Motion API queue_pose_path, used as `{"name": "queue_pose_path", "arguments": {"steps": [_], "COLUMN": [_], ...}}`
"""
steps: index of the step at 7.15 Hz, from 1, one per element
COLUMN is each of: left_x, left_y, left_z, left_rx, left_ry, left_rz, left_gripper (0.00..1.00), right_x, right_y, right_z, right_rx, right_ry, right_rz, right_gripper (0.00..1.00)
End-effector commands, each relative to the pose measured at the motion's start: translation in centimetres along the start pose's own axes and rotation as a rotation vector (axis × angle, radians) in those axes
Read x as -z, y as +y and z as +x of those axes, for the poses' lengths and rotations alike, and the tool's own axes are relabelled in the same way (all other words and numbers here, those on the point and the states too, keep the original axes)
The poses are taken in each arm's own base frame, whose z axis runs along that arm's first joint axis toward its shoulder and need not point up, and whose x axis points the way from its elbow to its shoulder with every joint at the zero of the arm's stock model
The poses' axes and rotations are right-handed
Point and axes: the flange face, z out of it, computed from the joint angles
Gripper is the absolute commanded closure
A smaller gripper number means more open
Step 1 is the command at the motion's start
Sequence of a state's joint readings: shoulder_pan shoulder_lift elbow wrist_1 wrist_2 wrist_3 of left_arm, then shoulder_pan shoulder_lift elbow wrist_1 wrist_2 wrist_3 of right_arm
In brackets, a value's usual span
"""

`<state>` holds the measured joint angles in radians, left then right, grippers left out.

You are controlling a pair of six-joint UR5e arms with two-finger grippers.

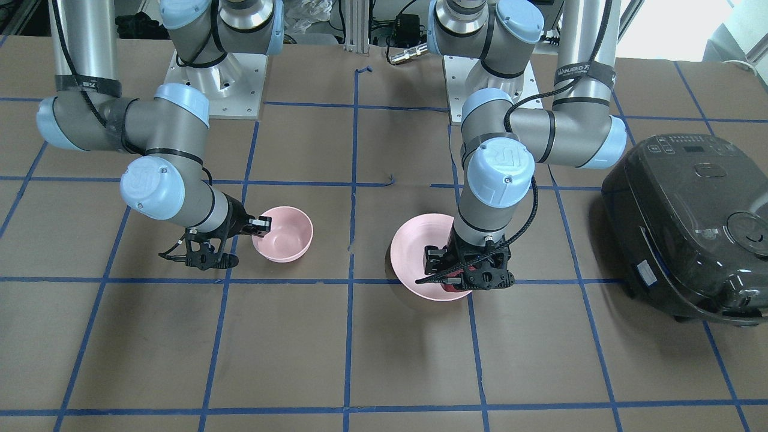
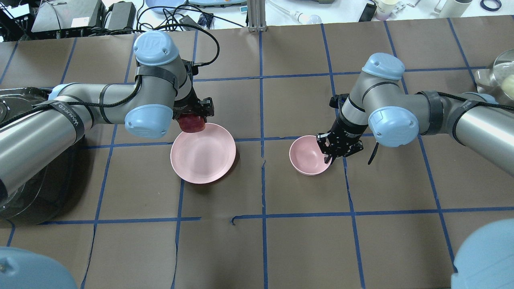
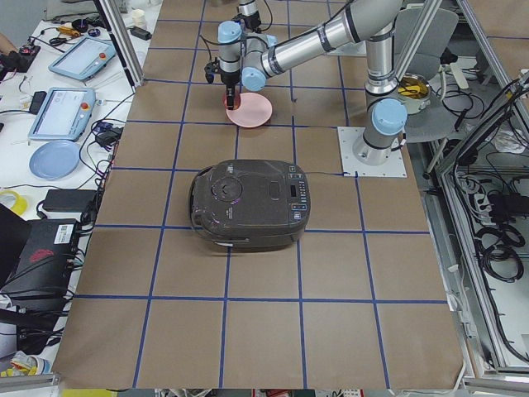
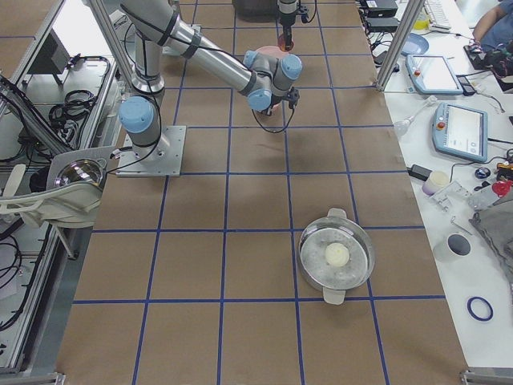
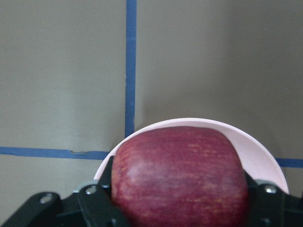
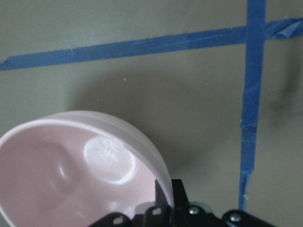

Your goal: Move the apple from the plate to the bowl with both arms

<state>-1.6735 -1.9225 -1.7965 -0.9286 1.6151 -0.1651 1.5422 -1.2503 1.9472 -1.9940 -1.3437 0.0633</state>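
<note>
The dark red apple (image 2: 192,123) is held in my left gripper (image 2: 192,116), which is shut on it over the far rim of the pale pink plate (image 2: 202,156). The left wrist view shows the apple (image 5: 180,175) filling the space between the fingers, with the plate's rim (image 5: 258,149) behind it. In the front view this gripper (image 1: 465,273) hides most of the apple (image 1: 450,286) over the plate (image 1: 414,243). My right gripper (image 2: 327,154) is shut on the rim of the small pink bowl (image 2: 305,158), which is empty (image 6: 71,175) and also shows in the front view (image 1: 288,231).
A black rice cooker (image 1: 690,222) stands at the table's end on my left, under the left arm (image 2: 36,200). A metal pot with a pale ball in it (image 4: 337,255) stands far to my right. Blue tape lines grid the brown table.
</note>
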Motion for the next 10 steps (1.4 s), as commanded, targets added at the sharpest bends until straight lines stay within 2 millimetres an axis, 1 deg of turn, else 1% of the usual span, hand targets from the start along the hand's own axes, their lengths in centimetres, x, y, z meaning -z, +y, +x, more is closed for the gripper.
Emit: {"name": "queue_pose_path", "arguments": {"steps": [1,2,3,4,5,6,7,8,9,10], "left_x": [1.5,2.2,2.8,2.7,2.3,1.8,2.1,3.1,3.5,2.3], "left_y": [0.5,0.4,1.5,3.1,4.3,5.4,7.6,10.1,12.5,13.7], "left_z": [0.9,1.7,4.0,7.3,9.4,11.5,14.8,18.8,21.5,23.1], "left_rx": [0.03,0.022,0.043,0.09,0.066,0.087,0.086,0.075,0.103,0.117], "left_ry": [-0.018,-0.007,0.012,0.015,0.028,0.048,0.067,0.108,0.131,0.128], "left_rz": [0.013,0.024,0.017,0.017,0.005,-0.01,-0.011,0.041,0.056,0.042], "left_gripper": [1.0,1.0,1.0,1.0,1.0,1.0,1.0,1.0,1.0,1.0], "right_x": [1.1,3.2,7.3,11.0,14.0,16.4,19.4,21.9,23.4,25.1], "right_y": [0.1,0.6,0.9,1.0,1.2,0.9,0.8,1.5,1.4,1.5], "right_z": [-0.2,-0.5,-0.7,-0.7,-0.6,0.2,1.4,2.6,4.4,5.9], "right_rx": [-0.067,-0.073,-0.066,-0.055,-0.061,-0.067,-0.026,-0.031,-0.047,-0.065], "right_ry": [-0.005,0.005,0.015,0.081,0.122,0.119,0.128,0.128,0.131,0.152], "right_rz": [0.021,0.066,0.138,0.19,0.199,0.189,0.213,0.239,0.262,0.295], "right_gripper": [0.0,0.0,0.0,0.0,0.0,0.0,0.0,0.0,0.0,0.0]}}
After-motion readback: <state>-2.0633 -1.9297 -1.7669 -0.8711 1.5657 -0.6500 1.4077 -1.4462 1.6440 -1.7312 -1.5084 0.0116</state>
